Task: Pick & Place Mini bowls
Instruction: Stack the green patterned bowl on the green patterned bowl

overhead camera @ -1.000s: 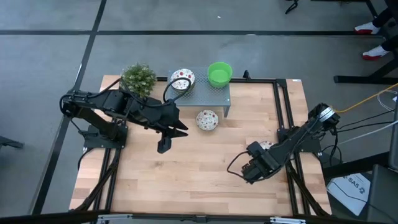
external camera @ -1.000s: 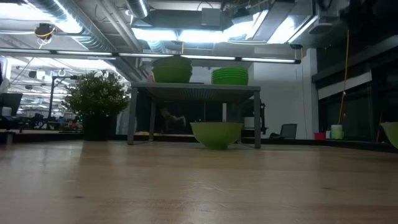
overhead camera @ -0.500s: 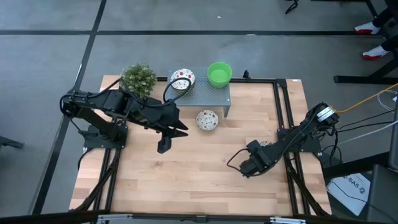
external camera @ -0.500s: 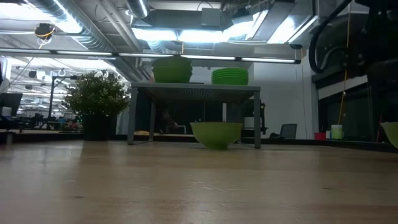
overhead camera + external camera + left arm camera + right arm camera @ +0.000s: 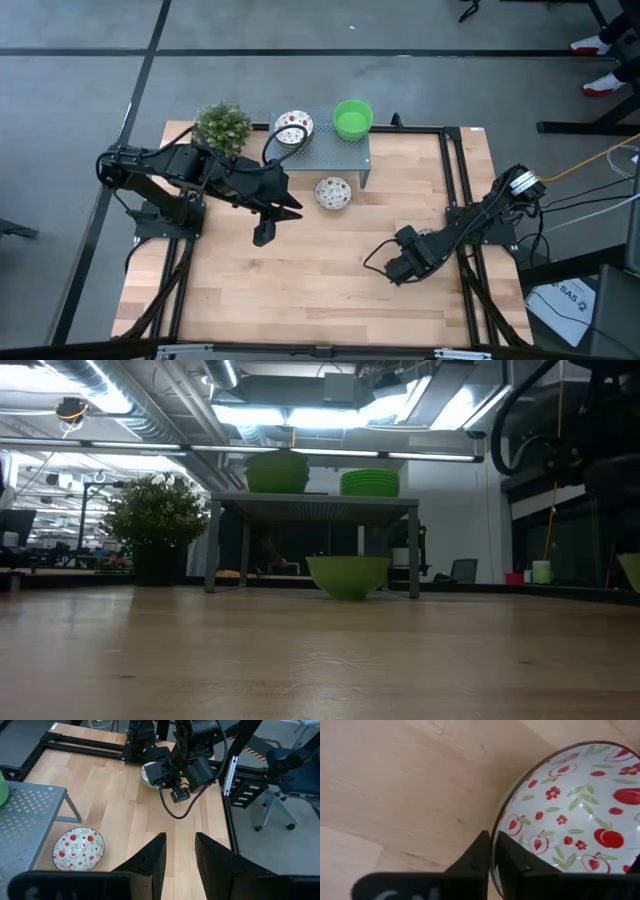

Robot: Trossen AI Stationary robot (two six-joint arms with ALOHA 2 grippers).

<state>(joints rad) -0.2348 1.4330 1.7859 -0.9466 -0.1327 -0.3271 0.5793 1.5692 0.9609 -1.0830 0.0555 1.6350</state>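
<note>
A white mini bowl with red apples and flowers (image 5: 570, 815) sits near the table's right edge, and my right gripper (image 5: 494, 862) is shut on it. In the high view that bowl (image 5: 427, 233) is mostly hidden by the right arm. Another patterned bowl (image 5: 333, 192) rests on the table in front of the grey stand (image 5: 340, 152). On the stand sit a third patterned bowl (image 5: 293, 128) and a stack of green bowls (image 5: 352, 118). My left gripper (image 5: 180, 857) hovers open above the table's middle left (image 5: 262, 235). My right gripper pinches the patterned bowl's rim (image 5: 495, 840), one finger (image 5: 512, 862) inside the bowl and one finger (image 5: 477, 857) outside. The fingers come from above. I cannot tell whether the bowl's base is still on the table.
A small potted plant (image 5: 222, 126) stands at the table's far left corner beside the stand. Black frame rails (image 5: 455, 170) run along the table's right side close to the held bowl. Bare wood (image 5: 310, 290) spreads across the near half.
My right gripper has shifted a little toward the table's left, beside the patterned bowl, and the arm now shows at the right of the low view. The bowls have stayed where they were.
</note>
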